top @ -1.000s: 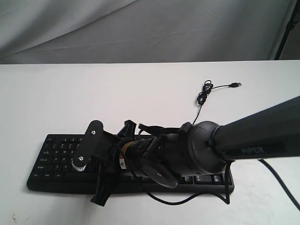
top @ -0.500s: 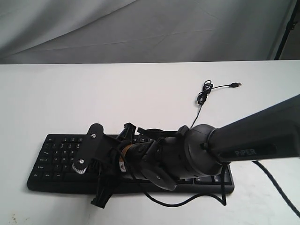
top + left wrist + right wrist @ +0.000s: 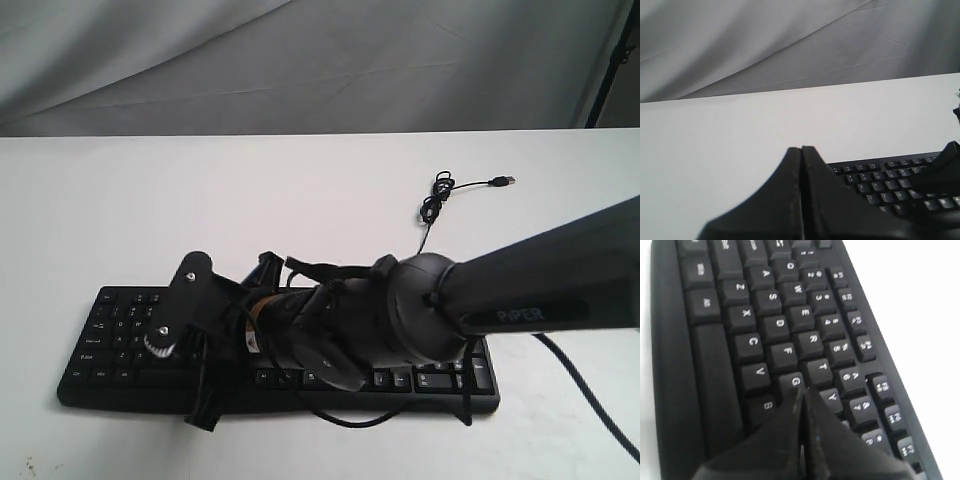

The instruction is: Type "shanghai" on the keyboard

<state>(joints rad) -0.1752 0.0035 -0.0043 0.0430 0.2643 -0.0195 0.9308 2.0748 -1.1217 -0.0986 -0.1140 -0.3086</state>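
Observation:
The black keyboard (image 3: 110,335) lies along the near edge of the white table. My right arm (image 3: 420,310) reaches across from the right and hides the keyboard's middle. In the right wrist view my right gripper (image 3: 802,391) is shut, fingers pressed together with nothing between them. Its tip is down at the letter keys right beside the G key (image 3: 796,381), between G and Y, covering the key past G. My left gripper (image 3: 801,148) is also shut and empty. It hovers off the keyboard's (image 3: 890,185) left end. The left arm does not show in the exterior view.
The keyboard's thin cable (image 3: 435,200) coils behind it, its USB plug (image 3: 505,181) lying loose on the table (image 3: 150,200). A grey cloth (image 3: 300,60) hangs behind the table. A dark pole (image 3: 610,60) stands at the far right.
My right arm has slid a little to the left along the keyboard, carrying the shut gripper with it. The keyboard and cable have not moved.

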